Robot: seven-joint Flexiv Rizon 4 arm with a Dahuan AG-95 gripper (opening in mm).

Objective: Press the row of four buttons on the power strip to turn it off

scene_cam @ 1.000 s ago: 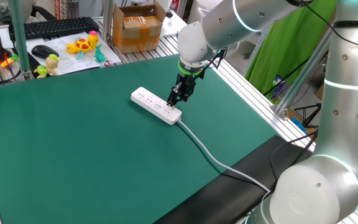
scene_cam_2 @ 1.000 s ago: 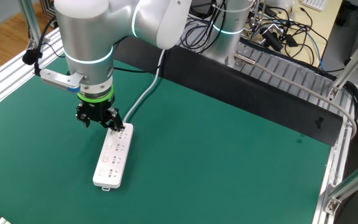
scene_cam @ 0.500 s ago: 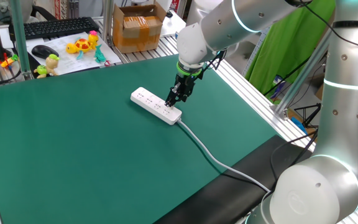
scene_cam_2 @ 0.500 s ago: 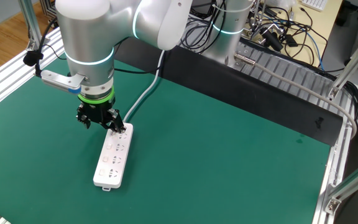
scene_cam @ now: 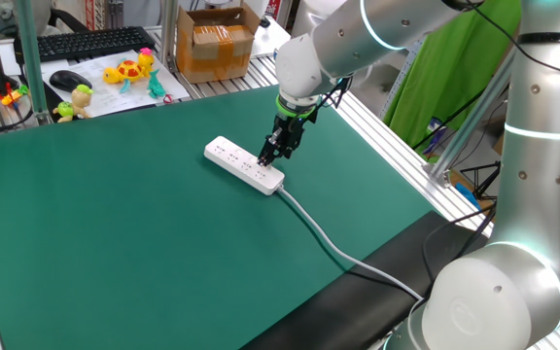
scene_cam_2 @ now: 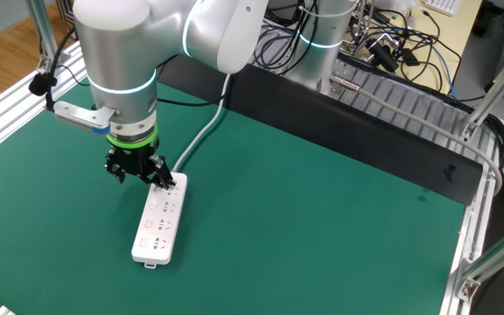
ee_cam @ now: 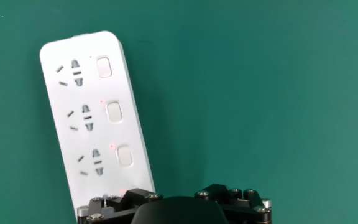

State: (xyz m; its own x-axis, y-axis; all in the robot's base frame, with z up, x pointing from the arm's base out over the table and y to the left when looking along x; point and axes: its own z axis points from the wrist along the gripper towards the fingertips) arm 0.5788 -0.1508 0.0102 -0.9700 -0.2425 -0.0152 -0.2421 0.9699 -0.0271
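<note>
The gripper (scene_cam_2: 138,174), fingers spread wide and holding nothing, sits over the cable end of the power strip (scene_cam: 244,164) mid-table, with two of the three buttons (ee_cam: 114,112) toward twelve o'clock seemingly switched on.

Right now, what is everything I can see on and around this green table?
long flat white plastic power strip: one, white, lying on the mat near the far edge
small white push buttons: three show in the hand view, white, in a row along the strip; a fourth is hidden by the hand
pale grey cable: one, grey, running from the strip's end off the mat's near edge
green table mat: one, dark green
black keyboard: one, black, on the desk behind
black mouse: one, beside the toys
small toy figures: several, yellow, green, pink, on the desk
cardboard box: one, brown, behind the mat
silver robot arm: one
gripper: one, black, open, over the strip's cable end
</note>
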